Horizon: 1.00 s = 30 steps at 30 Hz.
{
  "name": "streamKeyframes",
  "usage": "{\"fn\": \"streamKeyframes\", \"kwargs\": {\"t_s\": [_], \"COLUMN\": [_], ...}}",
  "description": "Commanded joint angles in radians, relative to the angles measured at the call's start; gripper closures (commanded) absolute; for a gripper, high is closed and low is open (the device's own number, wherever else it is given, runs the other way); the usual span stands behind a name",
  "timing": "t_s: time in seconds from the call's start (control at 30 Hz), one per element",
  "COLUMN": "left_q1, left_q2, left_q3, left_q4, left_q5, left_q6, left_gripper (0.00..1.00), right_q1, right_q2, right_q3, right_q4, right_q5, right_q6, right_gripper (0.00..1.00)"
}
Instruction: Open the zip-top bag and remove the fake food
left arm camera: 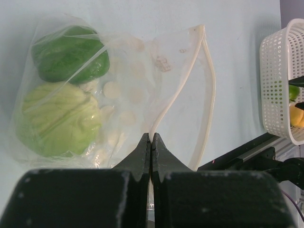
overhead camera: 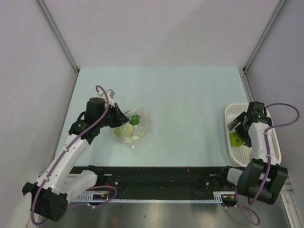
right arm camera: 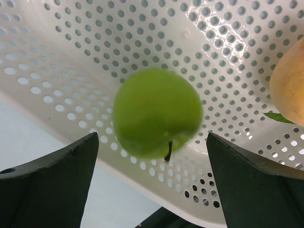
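Note:
The clear zip-top bag (overhead camera: 137,127) lies left of the table's middle with its mouth partly open. In the left wrist view the bag (left arm camera: 142,80) holds a dark green fruit (left arm camera: 71,54) and a light green fruit (left arm camera: 59,118). My left gripper (left arm camera: 151,141) is shut on the bag's white zip rim; it also shows in the top view (overhead camera: 118,117). My right gripper (overhead camera: 240,124) is open over the white mesh basket (overhead camera: 229,114). Between its fingers in the right wrist view (right arm camera: 152,137) a lime green apple (right arm camera: 156,111) shows blurred, not gripped, with an orange fruit (right arm camera: 289,88) beside it.
The basket stands at the table's right edge and also shows in the left wrist view (left arm camera: 278,80). Grey walls close in the table on the left, back and right. A black rail (overhead camera: 156,178) runs along the near edge between the arm bases.

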Motion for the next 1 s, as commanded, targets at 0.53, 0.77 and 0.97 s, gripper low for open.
{"fn": "streamKeyframes", "kwargs": {"t_s": [0.53,0.77,0.97], "left_q1": [-0.007,-0.007,-0.007], "left_q2": [-0.005,-0.007,-0.011], "left_q3": [0.065,0.091,0.113], "left_q4": [0.010,0.018,0.021], "left_q5": [0.030,0.032,0.038], "left_q6": [0.002,-0.012,-0.030], "left_gripper": [1.00,1.00,1.00], "right_q1": [0.935,1.178,1.293], "right_q2": [0.084,0.253,0.424], "right_q3": [0.367,0.382,0.442], "right_q4": [0.387,0.746,0.887], "right_q5": [0.208,-0.130,-0.253], "right_q6": [-0.154,-0.227,-0.241], "right_gripper": [0.09,0.54,0.69]}}
